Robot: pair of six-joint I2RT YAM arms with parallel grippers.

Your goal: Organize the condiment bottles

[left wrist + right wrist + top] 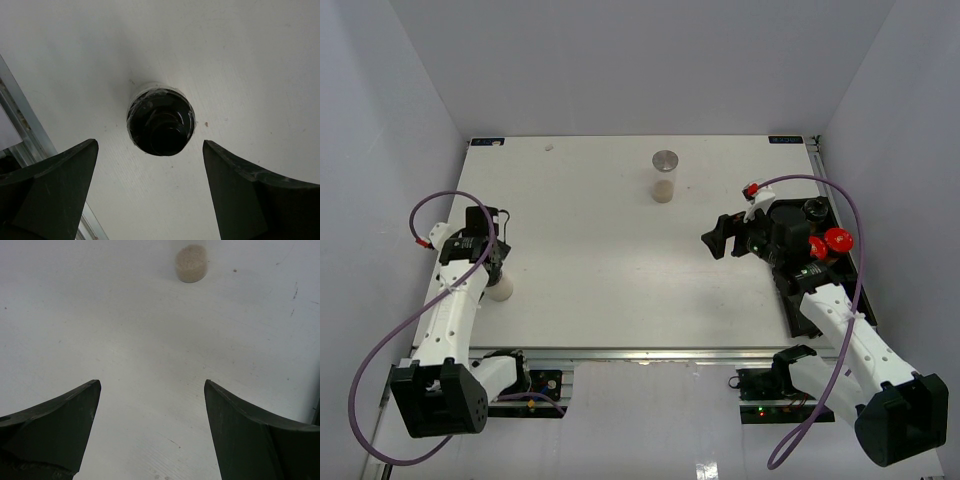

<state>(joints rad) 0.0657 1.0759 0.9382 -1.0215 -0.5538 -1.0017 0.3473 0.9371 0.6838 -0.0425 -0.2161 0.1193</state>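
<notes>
A black-capped bottle [499, 289] stands near the table's left edge. My left gripper [490, 265] is open right above it. In the left wrist view the bottle's black cap [160, 125] lies just ahead of the wide-open gripper [149, 162], not touched. A clear bottle with a silver lid [665, 175] stands at the back middle, and its sandy base [191, 262] shows far ahead of my open, empty right gripper [150, 390]. In the top view that gripper [717, 235] hovers left of the tray. A red-capped bottle [837, 239] stands in the tray; the second one is largely hidden.
The long black tray [798, 298] lies along the table's right edge, partly under the right arm. A dark-topped item [812, 208] sits at its far end. Metal rails [22, 125] border the table by the left bottle. Purple cables loop from both wrists.
</notes>
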